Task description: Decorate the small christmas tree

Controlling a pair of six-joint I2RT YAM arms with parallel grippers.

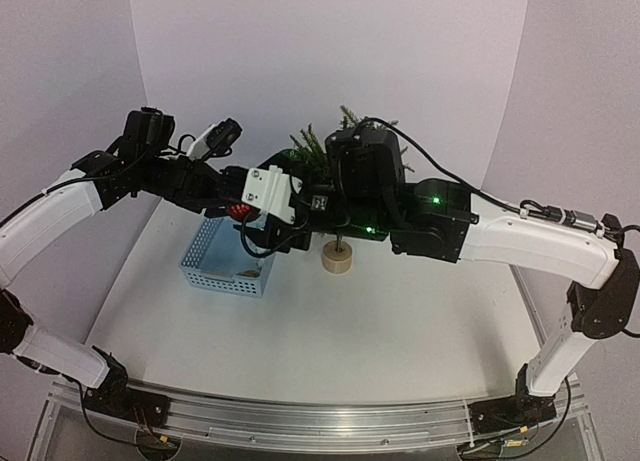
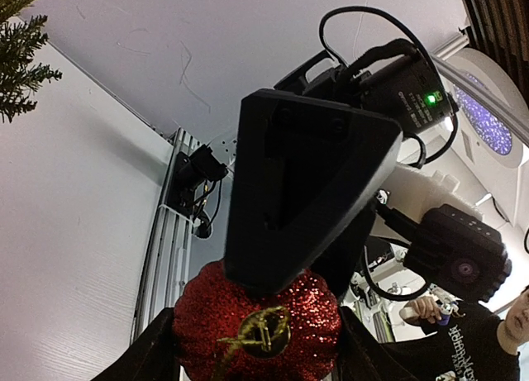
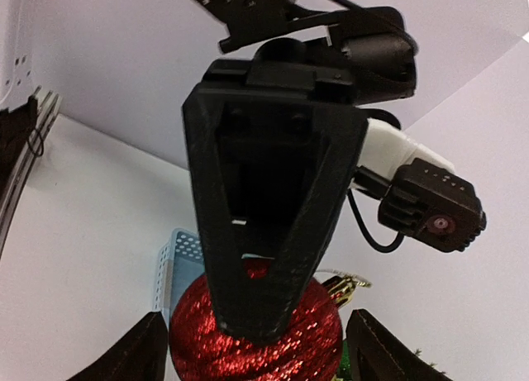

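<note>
The left arm (image 1: 50, 216) and right arm (image 1: 540, 246) are white tubes with black joints (green lights (image 1: 434, 196) on the right one). Black cables (image 1: 455, 178) loop along them.

The left arm (image 1: 60, 216) and the right arm (image 1: 540, 243) are stretched inward, with the wrists met in mid-air. The left pincer (image 2: 256, 352) is clamped on a red glitter bauble (image 2: 256, 331). The right pincer (image 3: 256, 352) is set crosswise around it, contact unclear.

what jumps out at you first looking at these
A red glitter bauble with a gold cap, flanked by the jaws of both arms where they meet in mid-air above the table. Just behind them stands the small christmas tree on its wooden disc, and to the left a blue basket sits on the table.
</note>
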